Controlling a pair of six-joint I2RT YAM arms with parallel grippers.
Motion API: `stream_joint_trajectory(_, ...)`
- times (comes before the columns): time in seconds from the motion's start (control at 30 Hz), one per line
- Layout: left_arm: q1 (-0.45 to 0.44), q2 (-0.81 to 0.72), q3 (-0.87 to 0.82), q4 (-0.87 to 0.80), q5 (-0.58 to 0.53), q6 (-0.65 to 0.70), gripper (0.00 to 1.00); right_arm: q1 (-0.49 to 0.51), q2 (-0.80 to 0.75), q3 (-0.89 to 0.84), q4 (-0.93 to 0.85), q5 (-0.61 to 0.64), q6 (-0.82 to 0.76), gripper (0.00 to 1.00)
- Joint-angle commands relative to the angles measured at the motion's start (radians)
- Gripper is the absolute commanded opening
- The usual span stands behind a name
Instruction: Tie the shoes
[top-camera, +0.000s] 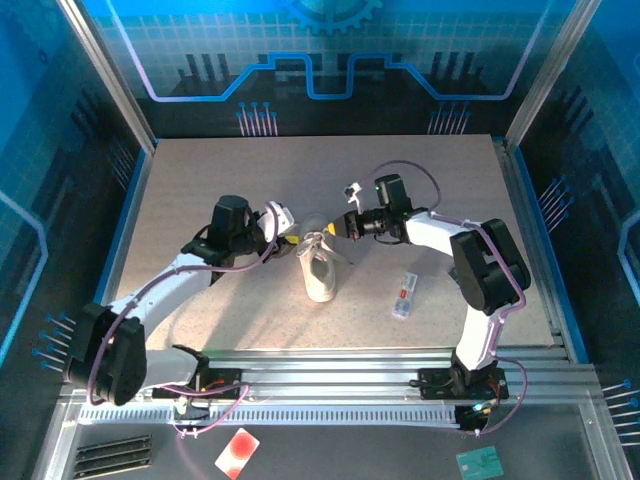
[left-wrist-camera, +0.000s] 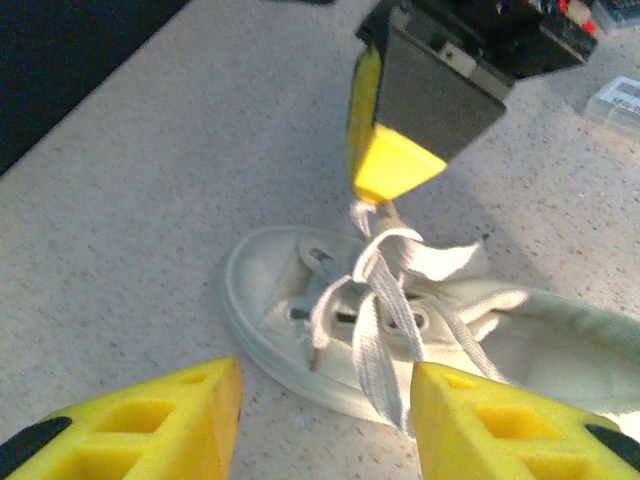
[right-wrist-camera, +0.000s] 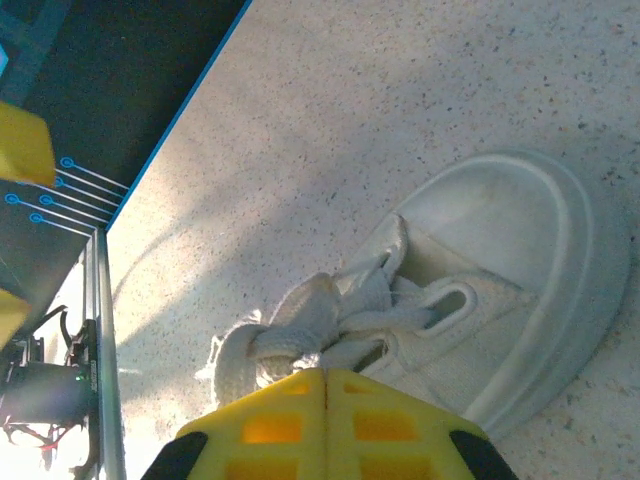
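The white sneaker (top-camera: 321, 277) lies mid-table, its toe toward the far edge. Its laces (left-wrist-camera: 378, 300) cross over the eyelets and rise to a bunched knot (right-wrist-camera: 285, 335). My right gripper (right-wrist-camera: 325, 375) is shut, pinching a lace at that knot just above the shoe's tongue; in the left wrist view its yellow fingertips (left-wrist-camera: 390, 160) hold the lace up. My left gripper (left-wrist-camera: 325, 400) hovers open near the toe of the sneaker (left-wrist-camera: 300, 300), and one loose lace hangs down beside its right finger (left-wrist-camera: 500, 425). In the top view the left gripper (top-camera: 290, 238) and right gripper (top-camera: 340, 228) flank the shoe's front.
A small flat white rectangular item with red marks (top-camera: 404, 296) lies on the table right of the shoe. Aluminium rails (top-camera: 330, 385) run along the near edge, and blue walls stand on the other three sides. A red and white card (top-camera: 237, 452) lies below the rails.
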Motion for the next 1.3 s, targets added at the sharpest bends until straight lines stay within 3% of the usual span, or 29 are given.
stream_joint_trajectory(0.0, -0.043, 0.016, -0.037, -0.072, -0.063, -0.013, 0.49, 0.018, 0.027, 0.056, -0.082, 0.022, -0.057, 0.00)
stream_joint_trajectory(0.33, -0.085, 0.188, -0.008, 0.033, -0.115, -0.107, 0.59, 0.037, 0.073, 0.133, -0.136, 0.039, -0.076, 0.00)
stream_joint_trajectory(0.53, -0.133, 0.234, 0.011, 0.002, -0.135, -0.056, 0.58, 0.040, 0.116, 0.202, -0.203, 0.044, -0.109, 0.00)
stream_joint_trajectory(0.7, -0.163, 0.244, 0.010, 0.018, -0.196, -0.053, 0.45, 0.048, 0.136, 0.242, -0.223, 0.046, -0.117, 0.00)
stream_joint_trajectory(0.87, -0.190, 0.239, 0.022, 0.031, -0.248, -0.060, 0.12, 0.058, 0.153, 0.280, -0.247, 0.053, -0.128, 0.00)
stream_joint_trajectory(0.93, -0.202, 0.230, 0.026, 0.023, -0.261, -0.067, 0.06, 0.062, 0.159, 0.296, -0.258, 0.056, -0.132, 0.00)
stream_joint_trajectory(1.27, -0.299, 0.222, 0.117, -0.108, -0.249, -0.151, 0.00, 0.084, 0.197, 0.375, -0.321, 0.041, -0.170, 0.00)
